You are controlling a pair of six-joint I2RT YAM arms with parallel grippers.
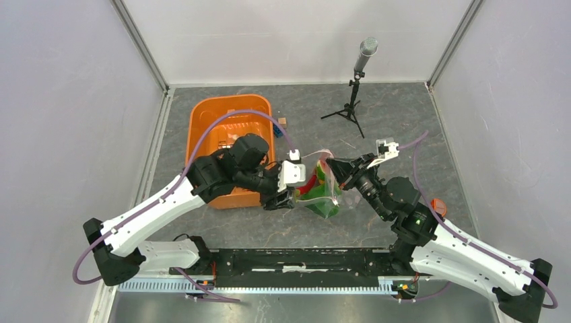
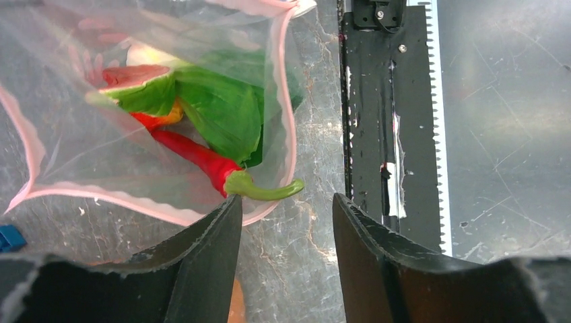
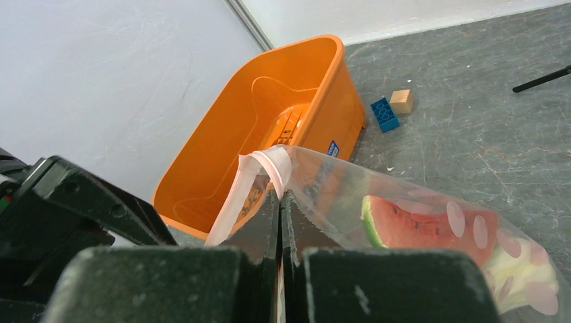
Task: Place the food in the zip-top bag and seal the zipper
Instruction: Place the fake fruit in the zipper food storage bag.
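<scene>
Right pincer (image 3: 281, 202) — on zipper (image 3: 275, 163) (wrist view)

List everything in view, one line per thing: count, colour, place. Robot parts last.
zip-top bag: one, clear, between the two arms
zipper: one, pale pink strip, along the bag's edge
watermelon slice: one, red and green, inside the bag
leafy vegetable: one, green, inside the bag
chilli: one, red with a green stem, inside the bag
tub: one, orange, left of the bag
blue block: one, beside the tub
wooden block: one, tan, next to the blue block
microphone stand: one, black, far side of the table
left tool: open, at the bag's edge
right tool: shut on the bag's mouth
</scene>
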